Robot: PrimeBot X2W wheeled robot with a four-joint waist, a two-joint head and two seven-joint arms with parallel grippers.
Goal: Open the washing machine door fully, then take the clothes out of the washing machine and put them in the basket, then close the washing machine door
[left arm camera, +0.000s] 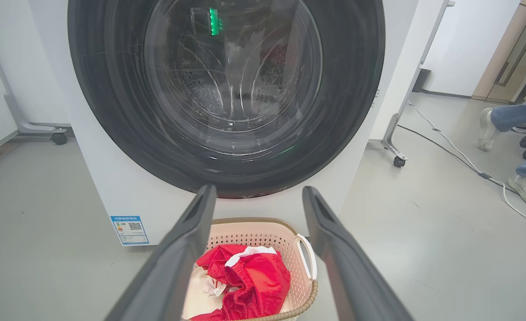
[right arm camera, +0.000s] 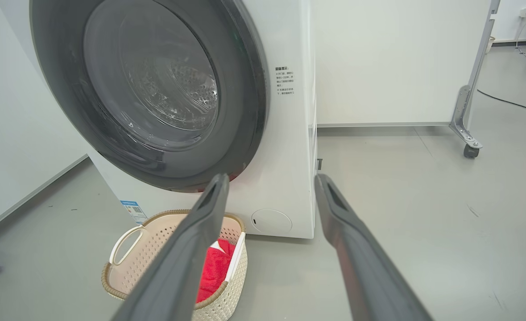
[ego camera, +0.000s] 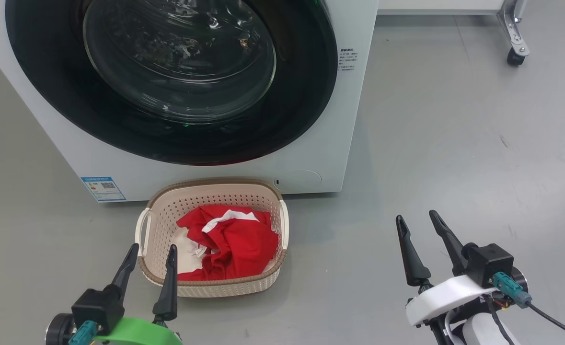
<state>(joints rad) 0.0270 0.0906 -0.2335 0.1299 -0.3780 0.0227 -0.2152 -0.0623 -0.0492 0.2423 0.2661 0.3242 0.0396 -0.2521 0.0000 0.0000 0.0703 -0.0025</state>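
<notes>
near: my left gripper (ego camera: 153, 246) lower left, my right gripper (ego camera: 416, 215) lower right, both spread wide, empty | lower centre: the clothes (ego camera: 234, 239) in the basket (ego camera: 215, 184) | upper: the washing machine door (ego camera: 181, 62) looks flush against the washing machine (ego camera: 351, 120) | step: door closing, seemingly done | next: check latch, else press rim

We see the left gripper (ego camera: 153, 247) at the near left corner of the basket (ego camera: 215, 184), fingers spread and empty. The right gripper (ego camera: 416, 215) hangs well to the basket's right, fingers likewise spread, holding nothing.
</notes>
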